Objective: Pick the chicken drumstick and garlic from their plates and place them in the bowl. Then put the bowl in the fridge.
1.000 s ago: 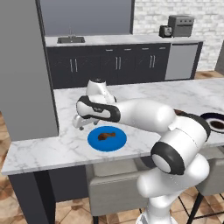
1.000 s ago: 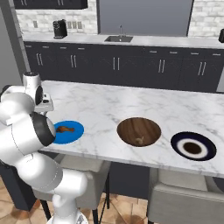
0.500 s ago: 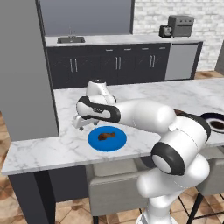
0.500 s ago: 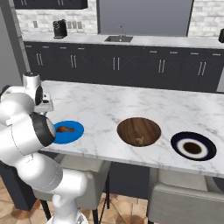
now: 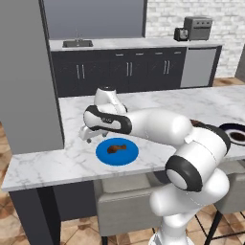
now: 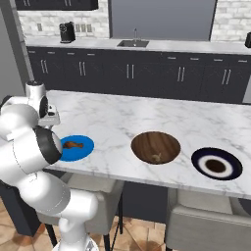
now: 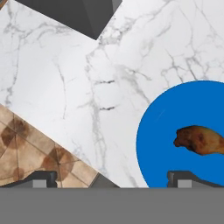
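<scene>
End effector [image 7: 112, 177] open: in the hand view its 2 dark fingertips stand wide apart, 1 over the tiled floor beyond the counter's edge, the other over the rim of the blue plate [image 7: 166, 131]. Nothing between them. In the left base view the end effector [image 5: 87, 134] hangs low over the counter [image 5: 201, 105], just beside the blue plate's [image 5: 117, 152] left rim, not over its middle.

Drumstick [image 5: 116, 148] lies on the blue plate, roughly central, reddish-brown. In the hand view the drumstick [image 7: 199, 140] shows its thick end toward the middle of the picture; the thin end runs off the right edge. Right base view: drumstick [image 6: 72, 144] sits on the left part of the blue plate [image 6: 81, 148], plate near the counter's front edge [image 6: 122, 122].

Bowl [image 6: 156, 147], dark wood, sits mid-counter, well apart from the blue plate. A small pale thing lies inside it near the front wall, most likely the garlic [image 6: 157, 157]; too small to be sure.

Navy plate [image 6: 216, 164] with pale ring stands right of the bowl, near but apart. In the left base view the navy plate [image 5: 234, 133] is partly hidden behind the arm.

Fridge: the tall grey slab [image 5: 26, 76] at left of the left base view may be it; cannot tell.
</scene>
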